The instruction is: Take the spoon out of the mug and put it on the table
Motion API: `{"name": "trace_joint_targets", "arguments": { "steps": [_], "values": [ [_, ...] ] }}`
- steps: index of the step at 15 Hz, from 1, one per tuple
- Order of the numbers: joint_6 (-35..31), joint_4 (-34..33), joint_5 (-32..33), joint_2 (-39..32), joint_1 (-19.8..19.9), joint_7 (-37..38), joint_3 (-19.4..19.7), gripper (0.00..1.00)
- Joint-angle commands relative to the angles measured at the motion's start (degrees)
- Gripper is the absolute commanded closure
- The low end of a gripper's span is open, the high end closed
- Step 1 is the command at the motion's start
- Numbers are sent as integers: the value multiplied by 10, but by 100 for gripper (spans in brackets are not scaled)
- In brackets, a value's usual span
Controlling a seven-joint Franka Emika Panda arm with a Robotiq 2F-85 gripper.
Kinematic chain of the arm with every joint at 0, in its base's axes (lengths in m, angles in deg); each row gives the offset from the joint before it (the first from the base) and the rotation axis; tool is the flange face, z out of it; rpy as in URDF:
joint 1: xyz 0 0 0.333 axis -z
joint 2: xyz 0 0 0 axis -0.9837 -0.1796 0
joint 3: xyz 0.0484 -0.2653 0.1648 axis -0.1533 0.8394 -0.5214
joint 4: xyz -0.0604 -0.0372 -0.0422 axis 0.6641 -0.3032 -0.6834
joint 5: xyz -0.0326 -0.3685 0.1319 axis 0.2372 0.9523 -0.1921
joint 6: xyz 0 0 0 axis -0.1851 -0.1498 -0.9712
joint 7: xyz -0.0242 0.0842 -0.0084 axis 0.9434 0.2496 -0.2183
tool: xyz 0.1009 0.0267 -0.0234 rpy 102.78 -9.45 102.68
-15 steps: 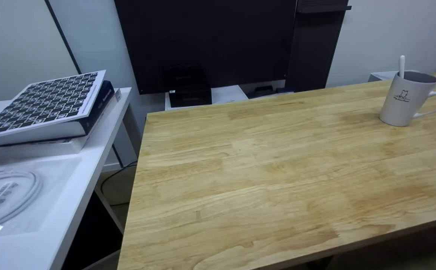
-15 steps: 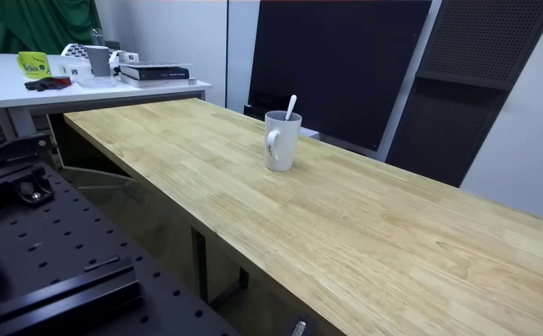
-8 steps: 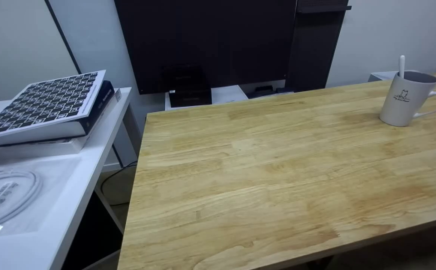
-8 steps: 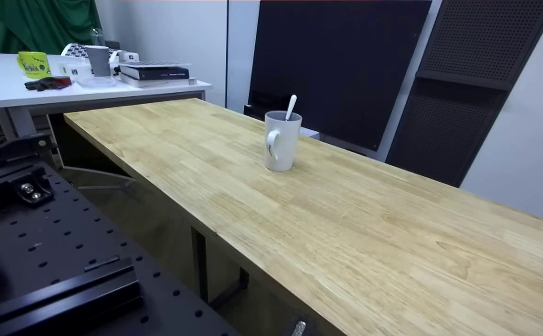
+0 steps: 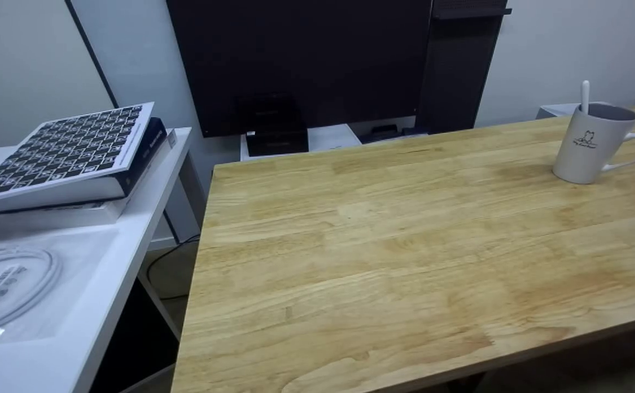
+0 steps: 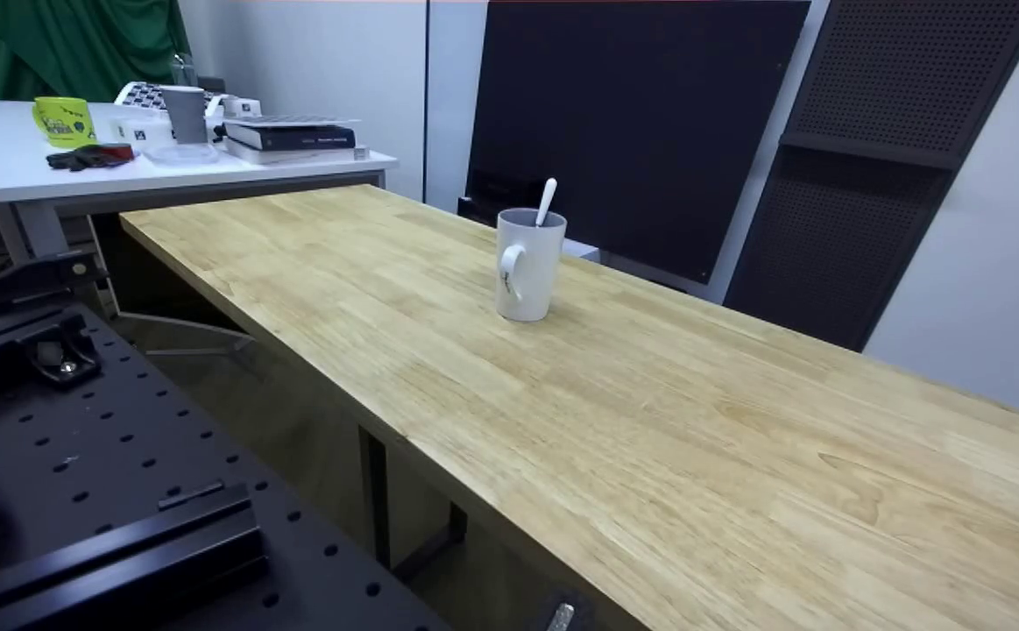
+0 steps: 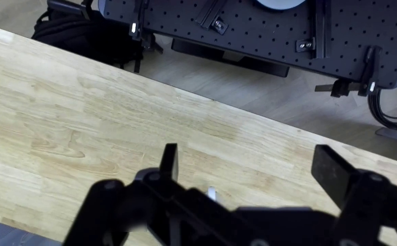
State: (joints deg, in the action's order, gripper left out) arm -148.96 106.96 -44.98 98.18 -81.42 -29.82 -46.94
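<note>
The light grey-white mug (image 5: 590, 144) stands upright on the wooden table (image 5: 377, 245), with small dark print and a side handle. It also shows in an exterior view (image 6: 527, 280) near the middle of the table (image 6: 693, 421). The spoon (image 5: 585, 97) leans in the mug, its pale handle end sticking above the rim (image 6: 547, 200); its bowl is hidden inside. My gripper (image 7: 247, 162) is wide open and empty above the table in the wrist view. A small white piece, seemingly the mug's handle (image 7: 212, 193), peeks out behind the left finger; the spoon is hidden there.
A white side table (image 6: 167, 180) bears a stack of books (image 5: 66, 158), a bagged white cable (image 5: 9, 292), a yellow-green mug (image 6: 65, 121) and a grey cup (image 6: 185, 114). A black perforated base plate (image 7: 253, 27) lies across a gap from the table's edge.
</note>
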Motion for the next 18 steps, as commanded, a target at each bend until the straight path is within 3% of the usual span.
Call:
{"name": "trace_joint_targets", "arguments": {
  "steps": [1,10,18],
  "values": [
    [-4,-94,0,-89,19,-22,35,0],
    [-4,-263,-24,-260,50,-26,50,0],
    [14,-347,-36,-339,65,-27,47,0]
  ]
}}
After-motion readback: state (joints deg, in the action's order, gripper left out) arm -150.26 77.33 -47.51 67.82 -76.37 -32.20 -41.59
